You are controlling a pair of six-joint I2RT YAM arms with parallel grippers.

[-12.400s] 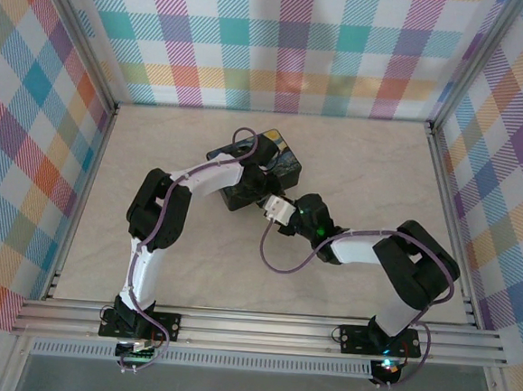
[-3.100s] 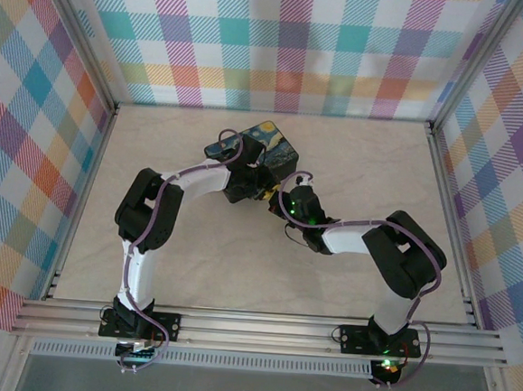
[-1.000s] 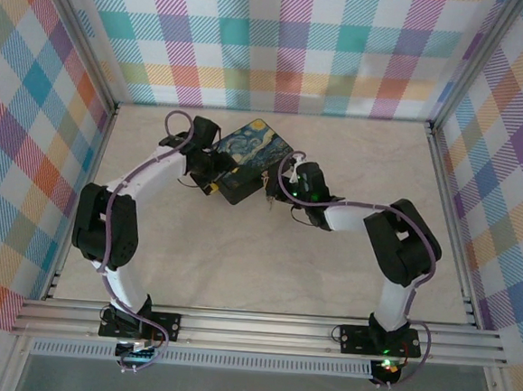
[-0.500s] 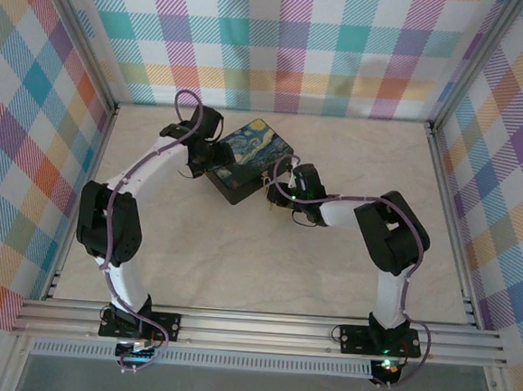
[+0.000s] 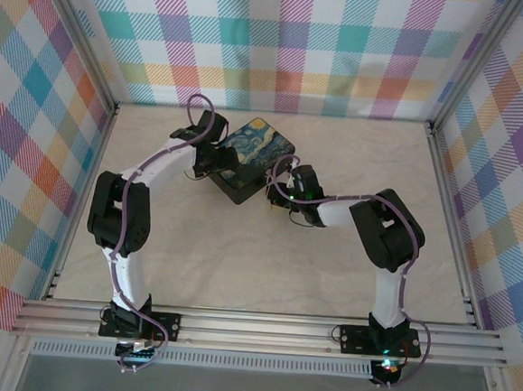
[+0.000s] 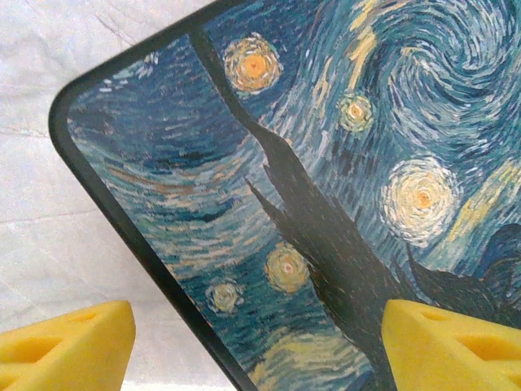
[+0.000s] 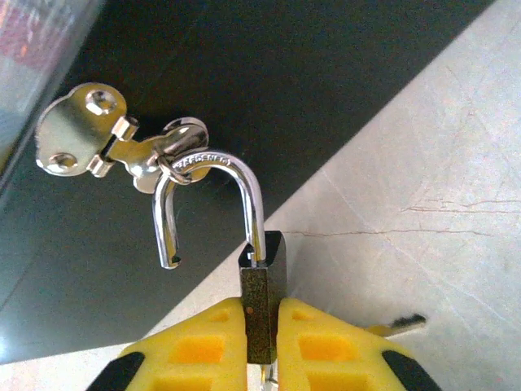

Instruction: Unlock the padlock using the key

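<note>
The padlock [image 7: 262, 273] hangs at the near-right side of the painted tin [image 6: 326, 163], which sits toward the far middle of the tabletop [image 7: 423, 187]. The right pincer [image 7: 262, 309] is closed on the lock's dark body, one yellow finger pressed to each flat side. The body's long axis runs straight out from between the fingers, and the shackle [image 7: 255, 212] points away from the pincer toward the tin's dark wall. The shackle's long leg sits in the body. Its short leg ends free in the air to the left, clear of the body, so the lock looks already sprung. The curve of the shackle is threaded through the loop of the silvery hasp [image 7: 98, 134] on the tin. Freeing it would likely mean steering that open left leg back through the loop. The key [image 7: 400, 325] shows as a thin pale tip just right of the right finger, low beside the lock's bottom end. Whether it sits in the keyhole cannot be told. The left pincer [image 6: 260, 350] is spread wide and holds nothing, hovering over the tin's left corner with one finger above the tabletop and the other above the lid. The right arm is plainly the nearer one to lock and key.
</note>
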